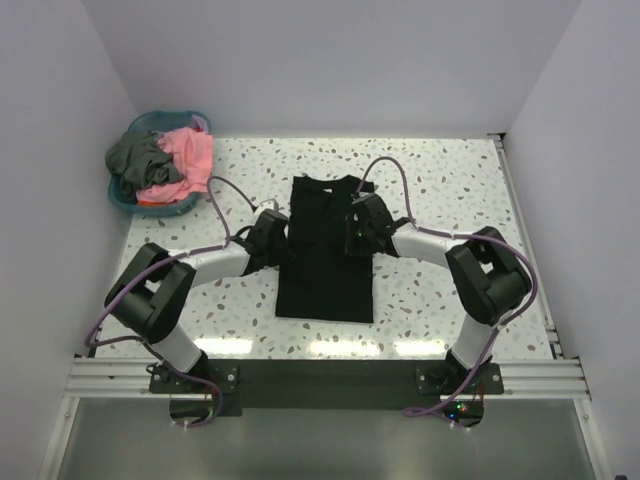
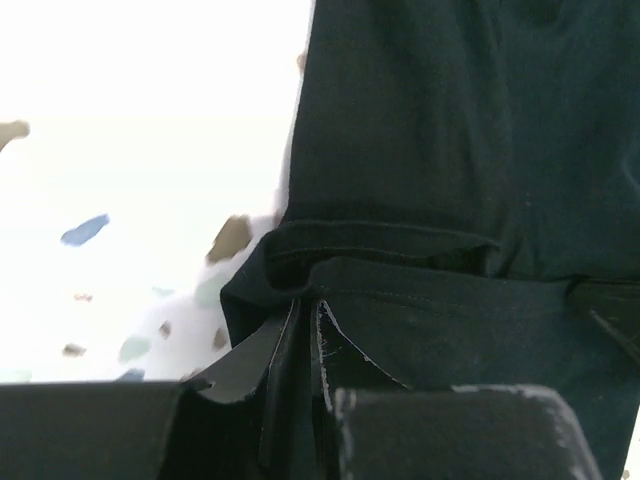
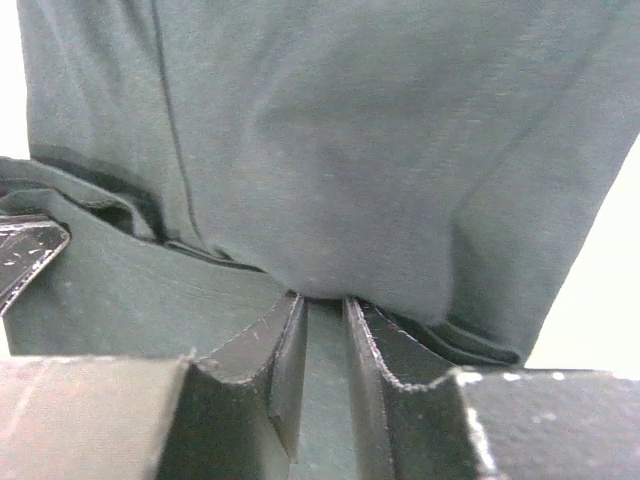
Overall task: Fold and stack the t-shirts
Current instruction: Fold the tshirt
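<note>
The black t-shirt [image 1: 325, 250] lies on the table's middle as a long narrow strip, sides folded in. My left gripper [image 1: 277, 232] is at its left edge, shut on a fold of the black cloth [image 2: 420, 310], jaws nearly together. My right gripper [image 1: 356, 228] is at its right edge, jaws opening on a fold of the same shirt [image 3: 320, 200]. The coral pink t-shirt [image 1: 190, 155] and the dark grey t-shirt [image 1: 140, 158] lie bunched in the blue basket [image 1: 135, 203] at the far left.
The basket stands in the back left corner against the wall. White walls close in the speckled table [image 1: 450, 190] on three sides. A metal rail [image 1: 320, 375] runs along the near edge by the arm bases.
</note>
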